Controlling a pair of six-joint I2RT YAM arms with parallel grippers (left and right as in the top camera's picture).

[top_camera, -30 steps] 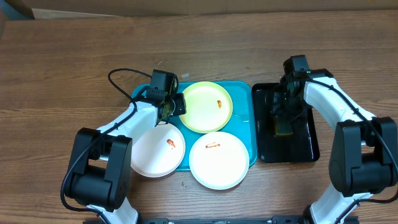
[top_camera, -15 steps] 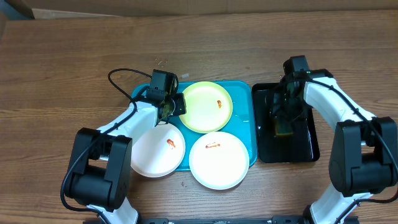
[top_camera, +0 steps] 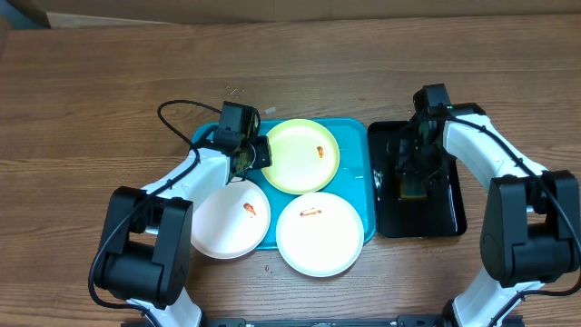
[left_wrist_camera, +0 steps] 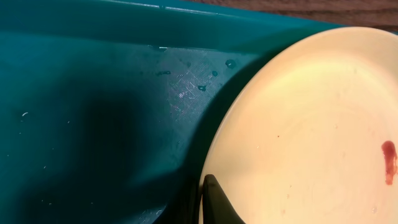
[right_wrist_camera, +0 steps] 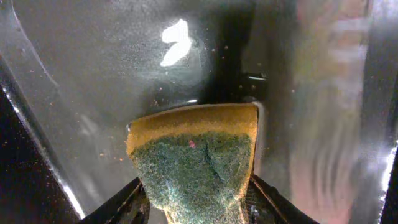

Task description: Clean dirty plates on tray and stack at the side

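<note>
The pale yellow-green plate (top_camera: 301,154) lies at the back of the turquoise tray (top_camera: 357,182), with a red smear near its right side. Two white plates (top_camera: 230,220) (top_camera: 320,232), each with a sauce smear, lie at the tray's front. My left gripper (top_camera: 252,154) is at the yellow-green plate's left rim. In the left wrist view one fingertip (left_wrist_camera: 214,202) rests on the plate (left_wrist_camera: 311,137) at its edge; the other is hidden. My right gripper (top_camera: 414,177) is half open around a green-and-yellow sponge (right_wrist_camera: 196,162), low in the black tray (top_camera: 449,213).
The narrow black tray stands right of the turquoise tray, its wet floor (right_wrist_camera: 93,62) shining. The left white plate hangs over the turquoise tray's front-left corner. A black cable (top_camera: 177,109) loops behind the left arm. Bare wooden table lies all round.
</note>
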